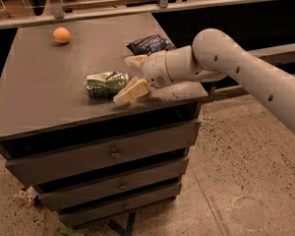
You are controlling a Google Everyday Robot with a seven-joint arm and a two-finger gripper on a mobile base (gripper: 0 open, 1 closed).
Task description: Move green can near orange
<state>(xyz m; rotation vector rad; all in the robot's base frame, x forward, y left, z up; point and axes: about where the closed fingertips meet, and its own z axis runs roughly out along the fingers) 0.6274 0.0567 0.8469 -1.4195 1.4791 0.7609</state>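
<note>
The green can (105,83) lies on its side near the middle of the grey cabinet top (44,82). The orange (61,35) sits at the far left of the top, well apart from the can. My gripper (129,76) is just right of the can, low over the surface. It is open: one cream finger (132,91) points in front of the can's right end, the other (135,61) is behind it. It holds nothing.
A dark blue chip bag (149,44) lies behind the gripper near the top's far right. The cabinet has three drawers (110,154) below. A railing runs behind the cabinet. Speckled floor (246,176) lies to the right.
</note>
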